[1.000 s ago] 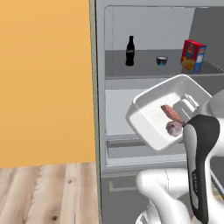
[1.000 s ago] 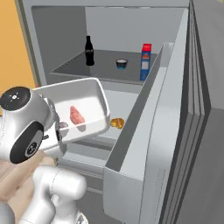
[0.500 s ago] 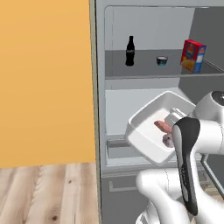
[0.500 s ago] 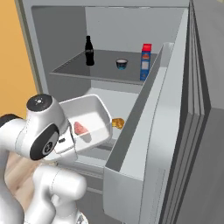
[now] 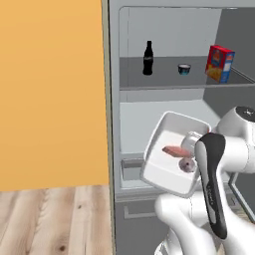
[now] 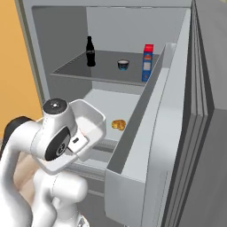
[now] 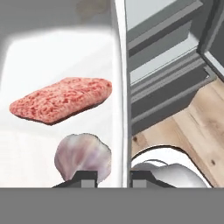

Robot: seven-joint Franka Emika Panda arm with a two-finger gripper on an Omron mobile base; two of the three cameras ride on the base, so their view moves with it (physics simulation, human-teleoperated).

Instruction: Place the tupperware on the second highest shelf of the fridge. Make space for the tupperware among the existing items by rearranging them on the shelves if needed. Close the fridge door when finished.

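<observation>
My gripper (image 7: 113, 177) is shut on the side wall of the white tupperware (image 7: 120, 78), which holds a pink slab of meat (image 7: 61, 99) and a garlic bulb (image 7: 83, 156). The tupperware (image 5: 155, 144) hangs in front of the open fridge (image 5: 114, 99), low by the front lip of the pale second highest shelf (image 6: 116, 103). An orange food piece (image 6: 118, 124) lies on that shelf. On the darker shelf (image 5: 164, 79) above stand a cola bottle (image 5: 148, 58), a small bowl (image 5: 184, 68) and a red, yellow and blue box (image 5: 220, 63). The fridge door (image 6: 177, 133) stands open at the right.
An orange wall panel (image 5: 50, 89) borders the fridge on the left, with wood floor (image 5: 50, 219) below it. The lower drawer front (image 5: 137, 211) sits under the open compartment. The door's inner bins (image 6: 146, 133) reach close beside the tupperware (image 6: 91, 117).
The arm has come down and back with the tupperware, which now sits lower and further left. The items on the shelves have not moved.
</observation>
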